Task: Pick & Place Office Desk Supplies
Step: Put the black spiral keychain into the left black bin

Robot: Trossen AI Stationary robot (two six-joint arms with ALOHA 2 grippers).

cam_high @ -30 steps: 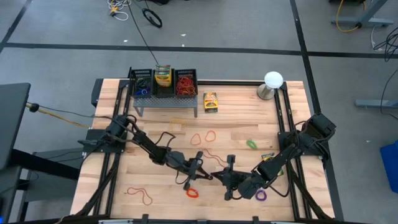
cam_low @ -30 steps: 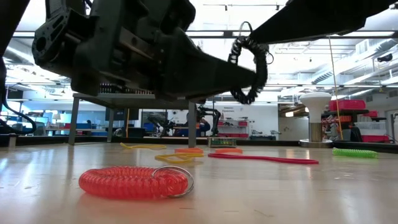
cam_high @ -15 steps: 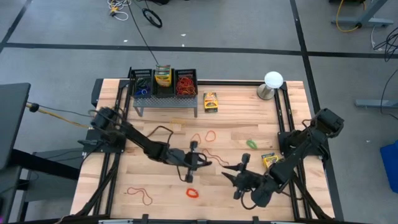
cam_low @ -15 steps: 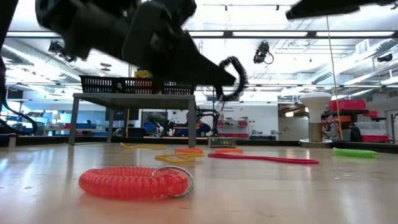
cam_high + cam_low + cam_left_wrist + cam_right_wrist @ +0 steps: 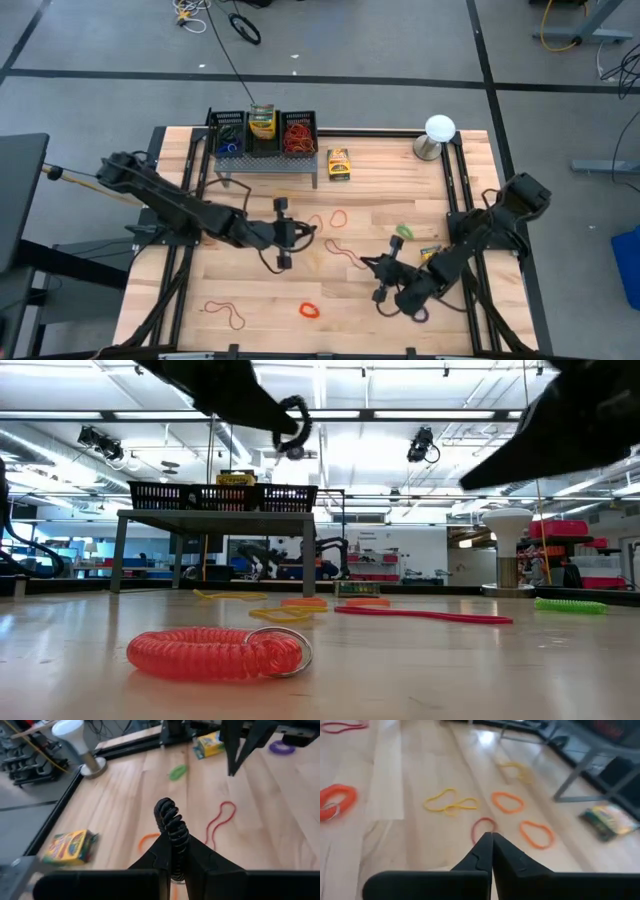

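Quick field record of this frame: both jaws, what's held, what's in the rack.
left gripper: shut on black coil loop, raised above the table
right gripper: shut, empty, low over the table's front right
organizer rack: three bins, back left
middle bin: crayon box
loose on table: red coil, green coil, crayon boxes

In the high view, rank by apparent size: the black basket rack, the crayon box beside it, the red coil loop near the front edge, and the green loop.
1. black basket rack
2. crayon box
3. red coil loop and green loop: these look about alike, too close to rank.
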